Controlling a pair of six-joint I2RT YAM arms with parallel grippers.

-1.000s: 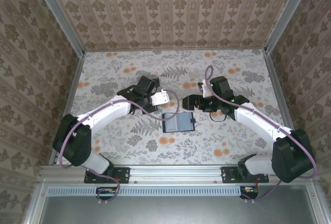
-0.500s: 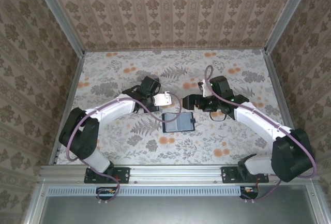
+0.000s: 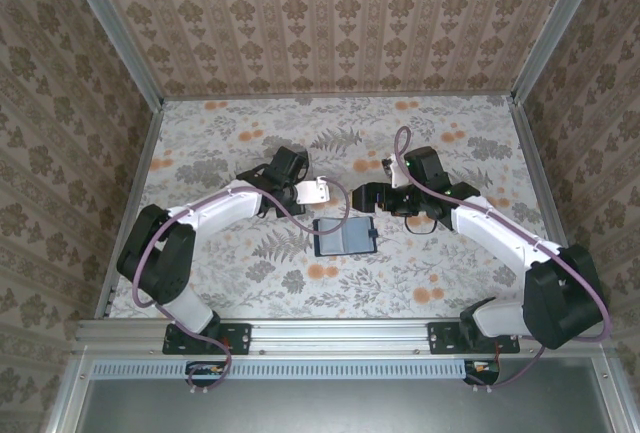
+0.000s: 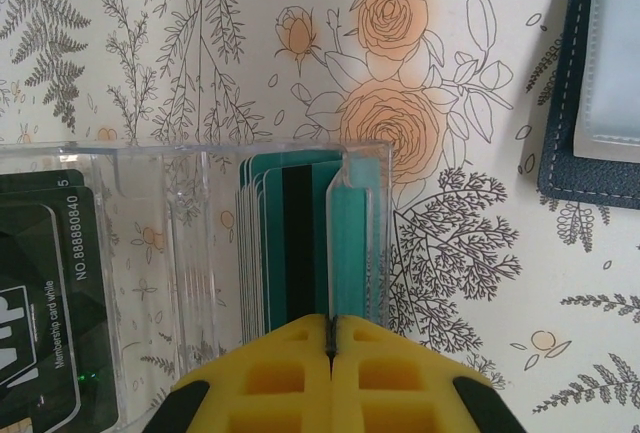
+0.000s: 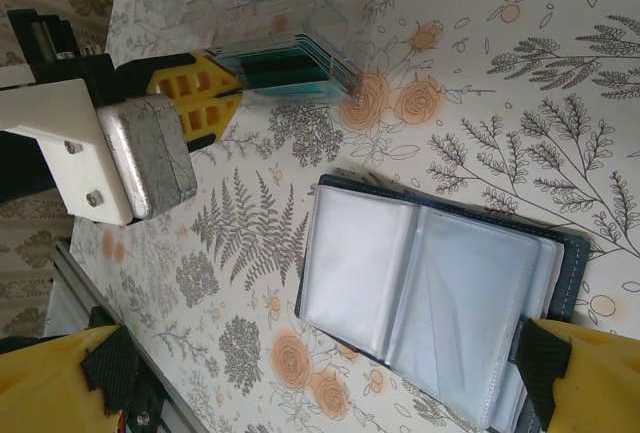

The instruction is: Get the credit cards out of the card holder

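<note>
I'm holding teal plastic card (image 4: 358,243) in clamped left fingers (image 4: 322,353) at clear plastic tray (image 4: 200,150); aiming it in square, upright. Right fingers (image 3: 366,196) gaping, holding nothing.

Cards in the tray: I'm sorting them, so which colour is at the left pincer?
The teal cards, right at the left pincer; the dark green cards sit in another compartment.
</note>
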